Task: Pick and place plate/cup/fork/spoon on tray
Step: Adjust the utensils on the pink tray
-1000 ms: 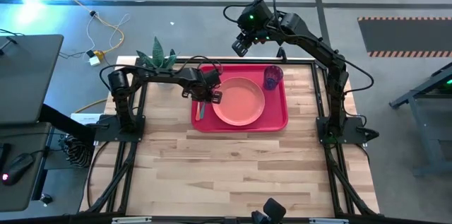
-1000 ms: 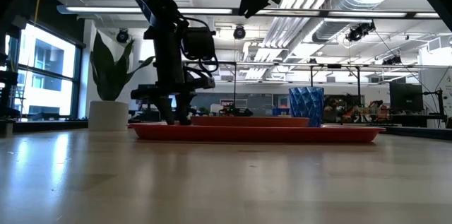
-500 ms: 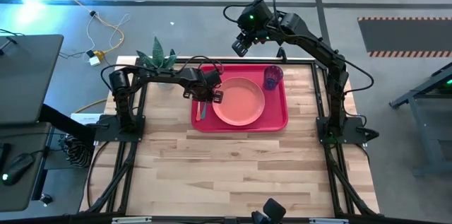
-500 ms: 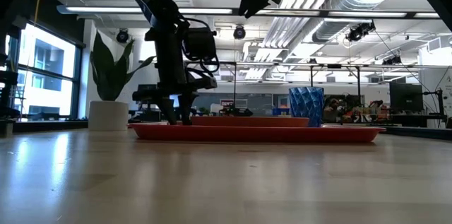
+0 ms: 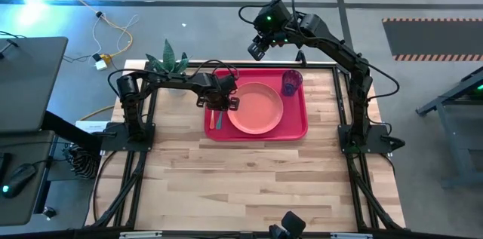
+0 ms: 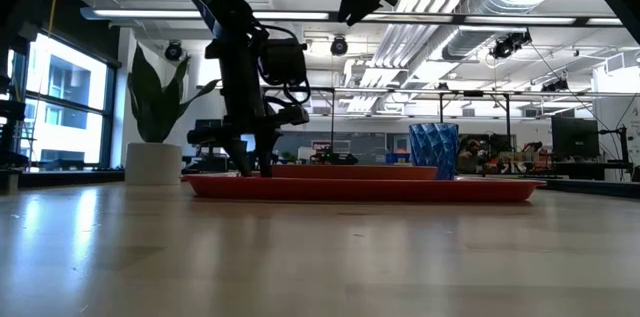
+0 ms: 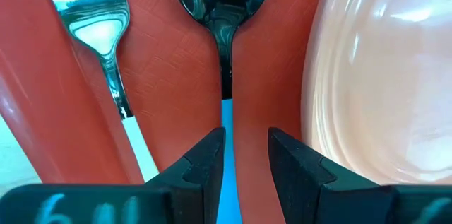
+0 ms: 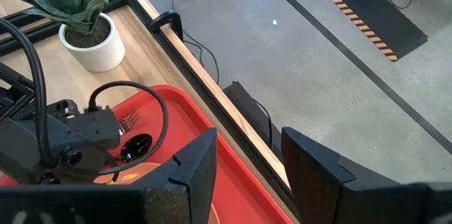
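High view: the red tray (image 5: 296,127) is sitting at the upper centre of the frame, carrying the plate (image 5: 257,108) in its middle and the cup (image 5: 291,81) at its upper right corner. The left gripper (image 5: 217,105) is hovering low over the tray's left strip, just left of the plate. Left wrist view: its fingers (image 7: 205,164) are standing slightly apart with the spoon's teal handle between them, and whether they are pressing on it cannot be told. The spoon (image 7: 224,12) is lying flat on the tray between the fork (image 7: 95,22) and the plate's rim. The right gripper (image 5: 259,46) is hanging raised beyond the tray's upper edge, its fingers (image 8: 189,171) partly open around nothing.
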Tool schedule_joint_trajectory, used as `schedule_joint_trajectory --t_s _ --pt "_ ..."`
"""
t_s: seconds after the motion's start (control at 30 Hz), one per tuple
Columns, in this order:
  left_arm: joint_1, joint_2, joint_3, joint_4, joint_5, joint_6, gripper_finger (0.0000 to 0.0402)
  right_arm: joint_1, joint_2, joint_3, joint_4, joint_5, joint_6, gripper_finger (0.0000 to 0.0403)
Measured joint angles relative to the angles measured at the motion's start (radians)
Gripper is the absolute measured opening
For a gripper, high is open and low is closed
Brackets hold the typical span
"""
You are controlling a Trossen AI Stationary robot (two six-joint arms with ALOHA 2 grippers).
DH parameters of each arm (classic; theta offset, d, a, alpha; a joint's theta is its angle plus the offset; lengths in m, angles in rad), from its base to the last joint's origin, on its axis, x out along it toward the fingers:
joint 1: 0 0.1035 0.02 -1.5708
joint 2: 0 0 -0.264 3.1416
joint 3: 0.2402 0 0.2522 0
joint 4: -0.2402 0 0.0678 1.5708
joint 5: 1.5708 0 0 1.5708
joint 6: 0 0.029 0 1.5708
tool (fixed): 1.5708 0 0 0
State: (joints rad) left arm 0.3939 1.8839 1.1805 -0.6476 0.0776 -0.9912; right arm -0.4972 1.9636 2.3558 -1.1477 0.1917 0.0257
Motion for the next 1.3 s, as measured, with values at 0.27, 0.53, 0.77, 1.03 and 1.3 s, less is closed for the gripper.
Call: schedule_joint_trajectory --t_s 0.27,0.53,0.77,1.03,1.3 --pt "0.0 0.0 0.0 0.0 -0.006 -0.002 0.0103 0.0 0.0 0.0 0.0 0.0 0.0 0.0149" --pt "0.011 -0.001 0.036 -0.012 -0.031 0.052 0.0103 0.0 0.0 0.0 0.0 0.0 -0.004 0.0149" --pt "0.037 -0.001 0.096 -0.042 -0.065 0.107 0.0103 0.0 0.0 0.0 0.0 0.0 -0.004 0.0149" --pt "0.099 -0.001 0.148 -0.134 -0.097 0.223 0.0103 0.0 0.0 0.0 0.0 0.0 0.0 0.0149" --pt "0.167 -0.002 0.204 -0.134 -0.098 0.459 0.0103 0.0 0.0 0.0 -0.002 -0.007 0.082 0.0149"
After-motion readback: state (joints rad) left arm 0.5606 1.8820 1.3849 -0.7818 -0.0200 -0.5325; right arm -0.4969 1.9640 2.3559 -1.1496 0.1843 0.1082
